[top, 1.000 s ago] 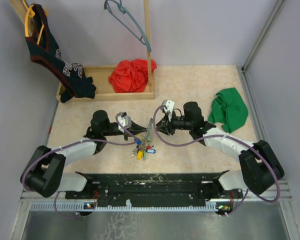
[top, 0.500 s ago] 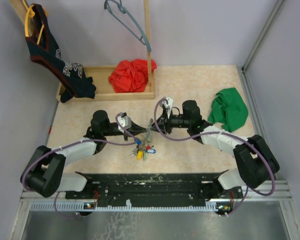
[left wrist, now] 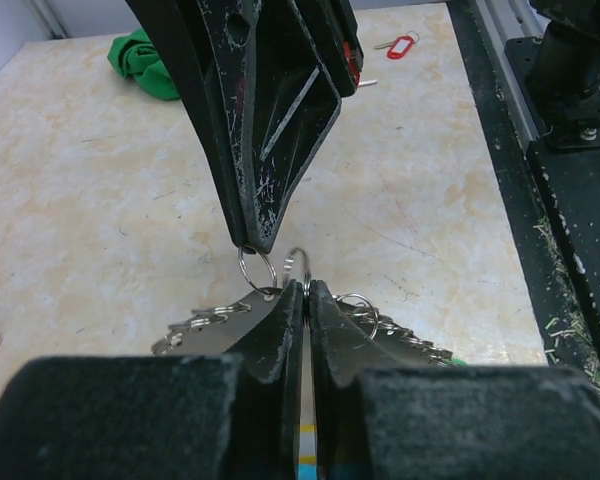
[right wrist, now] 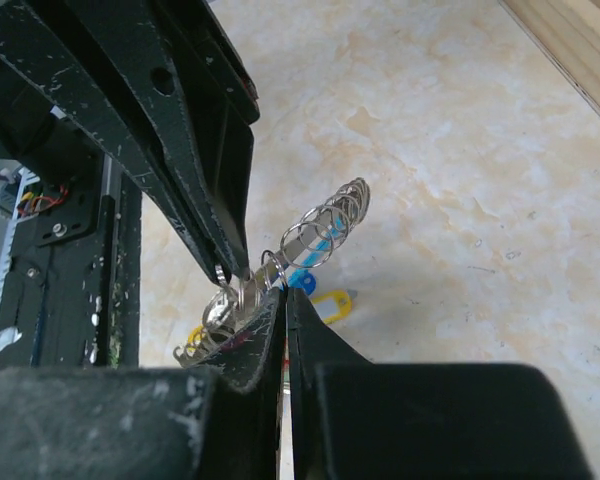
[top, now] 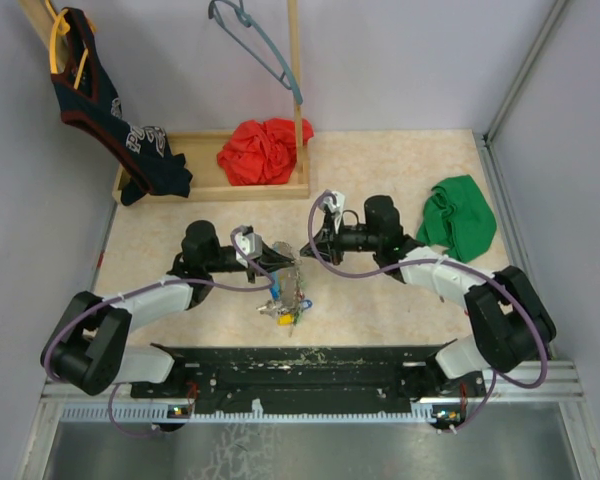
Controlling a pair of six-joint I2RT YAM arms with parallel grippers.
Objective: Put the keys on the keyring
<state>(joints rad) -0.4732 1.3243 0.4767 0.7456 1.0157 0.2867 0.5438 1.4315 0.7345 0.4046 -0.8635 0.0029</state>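
The keys (top: pixel 283 303) hang in a bunch between the two arms, silver blades with coloured tags. Their small rings are threaded on the keyring (right wrist: pixel 325 228), a grey bar with a light-blue stretch, seen edge-on. My left gripper (top: pixel 273 262) is shut, with a thin ring wire (left wrist: pixel 298 266) of the keyring pinched at its tips. From the other side my right gripper (top: pixel 315 246) is shut too, its tips (left wrist: pixel 253 240) touching a small split ring (left wrist: pixel 258 270); whether they pinch it is unclear. A blue tag (right wrist: pixel 298 283) and a yellow tag (right wrist: pixel 326 300) show below. One red-tagged key (left wrist: pixel 398 45) lies apart on the table.
A green cloth (top: pixel 458 220) lies at the right. At the back left a wooden tray (top: pixel 210 190) holds a red cloth (top: pixel 263 150). A grey-blue hanger (top: pixel 255 45) and a dark garment (top: pixel 110 110) hang behind. The black base rail (top: pixel 310 365) runs along the near edge.
My right gripper has closed and shifted slightly left toward the left gripper. The bunch of keys hangs a little lower and more gathered. The left arm has barely moved.
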